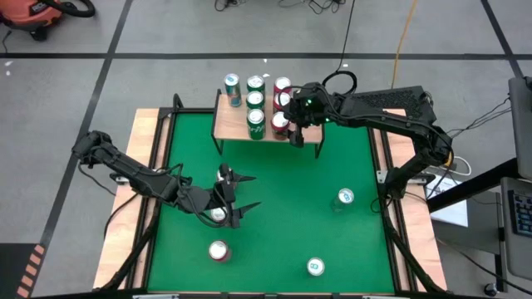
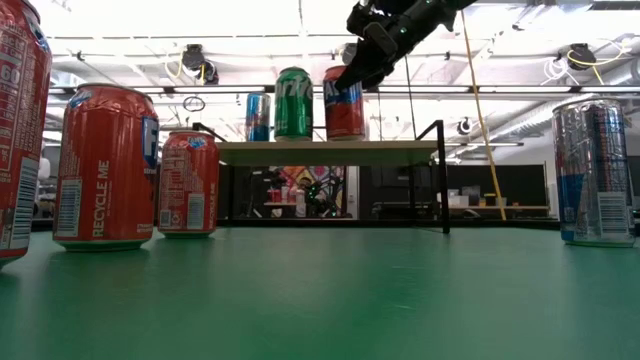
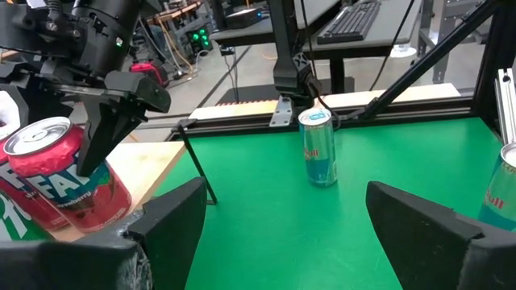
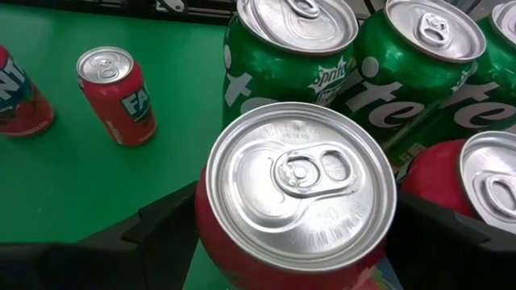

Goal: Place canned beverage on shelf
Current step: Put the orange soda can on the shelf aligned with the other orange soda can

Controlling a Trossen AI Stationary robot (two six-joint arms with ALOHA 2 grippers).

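The red can (image 4: 294, 201) I'm working with is standing upright on the shelf (image 1: 226, 123), at the front right end of the row, tucked right against the green cans (image 4: 355, 64) and another red one behind it. My right gripper (image 1: 293, 131) is right over it, fingers spread wide on either side of the can, so I'd say it's set down and let go, or about to be; I can't tell if the pads are touching it. Packing them tight like that makes sense, the plank is small and there are already several cans up there. The left gripper (image 1: 235, 198) is parked high over the green table (image 1: 283, 216), jaws wide and holding nothing, with a red can (image 1: 218, 213) just by it, probably lined up as the next pick. More loose cans sit scattered on the table, including a slim blue one (image 3: 319, 147).
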